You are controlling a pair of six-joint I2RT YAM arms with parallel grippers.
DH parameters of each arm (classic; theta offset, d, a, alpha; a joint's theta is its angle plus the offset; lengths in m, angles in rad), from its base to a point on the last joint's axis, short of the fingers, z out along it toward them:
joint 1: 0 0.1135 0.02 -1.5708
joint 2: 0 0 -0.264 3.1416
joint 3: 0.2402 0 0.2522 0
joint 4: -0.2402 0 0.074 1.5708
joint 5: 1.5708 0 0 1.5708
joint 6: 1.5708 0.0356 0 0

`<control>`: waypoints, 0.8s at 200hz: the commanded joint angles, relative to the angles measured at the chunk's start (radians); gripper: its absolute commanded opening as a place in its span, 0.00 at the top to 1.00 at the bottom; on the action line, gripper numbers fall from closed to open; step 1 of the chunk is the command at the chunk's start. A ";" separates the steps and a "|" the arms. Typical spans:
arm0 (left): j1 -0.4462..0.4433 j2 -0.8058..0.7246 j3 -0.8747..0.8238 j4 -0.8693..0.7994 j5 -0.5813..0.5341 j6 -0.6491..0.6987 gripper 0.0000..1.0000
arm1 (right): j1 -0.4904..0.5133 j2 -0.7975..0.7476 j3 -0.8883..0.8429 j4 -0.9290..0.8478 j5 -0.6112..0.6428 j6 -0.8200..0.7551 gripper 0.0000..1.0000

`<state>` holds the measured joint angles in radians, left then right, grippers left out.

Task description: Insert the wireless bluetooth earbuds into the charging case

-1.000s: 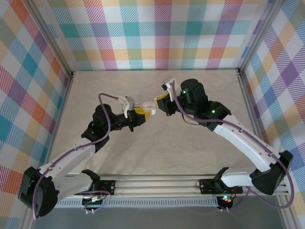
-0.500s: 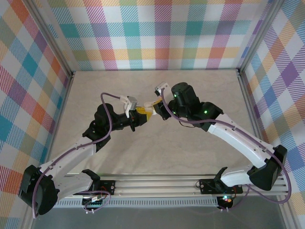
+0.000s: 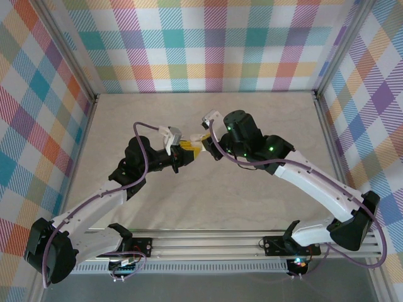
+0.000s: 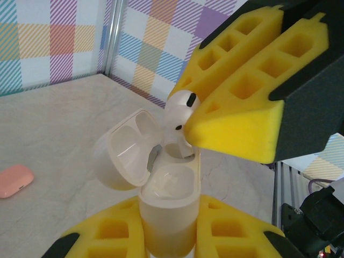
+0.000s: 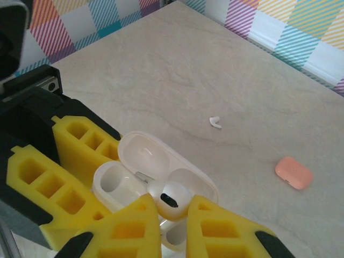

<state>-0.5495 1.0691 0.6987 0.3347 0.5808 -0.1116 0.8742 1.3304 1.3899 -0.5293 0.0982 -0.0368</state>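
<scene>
**Operator:** Report the state of the left jaws.

**Technician:** The left jaws are clenched on the white charging case point(image 4: 166, 209). Their yellow foam pads point(image 4: 231, 231) press the lower body from both sides. The case stands upright above the bench point(image 5: 161, 70), near its middle in the top view point(image 3: 189, 148). The lid point(image 4: 126, 156) is hinged open and tilted back.

**Operator:** And the right jaws?

**Technician:** They are grasping one white earbud point(image 5: 169, 196) by its head, between yellow pads point(image 5: 129, 226). The right arm meets the left directly over the case.

**Operator:** Locate that earbud relative to the case.

**Technician:** In the left wrist view the held earbud point(image 4: 180, 113) sits above the socket nearer the hinge, with its stem reaching down into that socket. The head stands above the case rim. Whether the stem has bottomed out cannot be told. The other socket point(image 5: 112, 181) is empty.

**Operator:** What else lies on the bench?

**Technician:** A second white earbud point(image 5: 215, 122) lies loose on the bench, well apart from the case. A closed salmon-pink case point(image 5: 293, 172) rests flat farther off, and it appears at the left edge in the left wrist view point(image 4: 15, 181).
</scene>
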 commanded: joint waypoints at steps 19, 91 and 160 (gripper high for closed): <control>-0.009 -0.027 0.033 0.007 -0.011 0.017 1.00 | 0.017 0.012 0.040 -0.044 0.034 -0.053 0.85; -0.010 -0.055 0.022 -0.003 -0.018 0.016 1.00 | 0.020 0.015 0.062 -0.088 0.054 -0.092 0.85; -0.012 -0.065 0.022 0.000 -0.024 0.010 1.00 | 0.028 0.049 0.078 -0.111 -0.057 -0.084 0.85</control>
<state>-0.5545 1.0351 0.6987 0.3046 0.5659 -0.1116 0.8860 1.3594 1.4441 -0.6067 0.1127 -0.1139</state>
